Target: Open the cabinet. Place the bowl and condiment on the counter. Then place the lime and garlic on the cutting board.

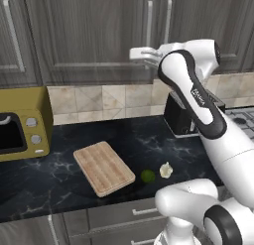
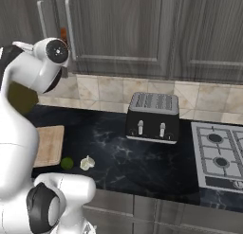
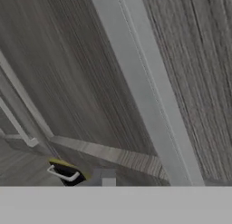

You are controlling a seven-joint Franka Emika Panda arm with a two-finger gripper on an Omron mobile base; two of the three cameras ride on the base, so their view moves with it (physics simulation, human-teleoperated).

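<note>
The cabinet point(image 1: 94, 35) hangs over the counter point(image 1: 59, 179) with its left dark grey door slightly open. My gripper point(image 1: 144, 58) is raised to the lower end of a vertical silver handle point(image 1: 149, 23). Up close in the hand view, that handle point(image 3: 149, 96) runs slantwise across the door; my fingertips are hidden, so I cannot tell how the jaws stand. The bowl and the condiment are hidden. The tan cutting board point(image 1: 104, 167) lies on the counter. The lime point(image 1: 147, 176) and garlic point(image 1: 166, 169) sit just right of it, also seen as lime point(image 2: 67, 163) and garlic point(image 2: 87, 163).
A yellow microwave point(image 1: 22, 125) stands at the counter's left end. A black toaster point(image 2: 153, 117) sits against the tiled backsplash, with a gas stove point(image 2: 220, 155) to its right. Grey drawers point(image 1: 124, 219) run below the counter edge.
</note>
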